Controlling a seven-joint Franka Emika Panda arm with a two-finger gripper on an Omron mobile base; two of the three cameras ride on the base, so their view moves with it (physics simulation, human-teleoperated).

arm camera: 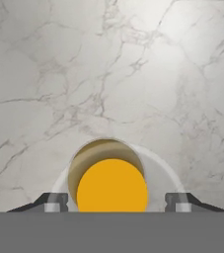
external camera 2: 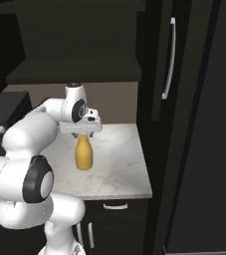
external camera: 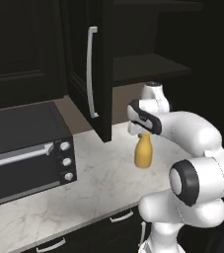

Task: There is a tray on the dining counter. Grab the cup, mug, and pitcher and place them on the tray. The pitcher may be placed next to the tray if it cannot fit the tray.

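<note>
One pincer (arm camera: 112, 202) poised directly above the pitcher (external camera: 143, 151), tips flanking its neck with gaps either side, unclenched, gripping nothing. Upright on the marble surface (external camera: 98, 173), near the right end, below the open dark cabinet (external camera: 128, 59). Farther left, a black toaster oven (external camera: 24, 148).

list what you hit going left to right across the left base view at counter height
toaster oven → open cabinet door with its pale handle → pitcher standing upright on the marble counter under the hand → the robot's white arm
</note>
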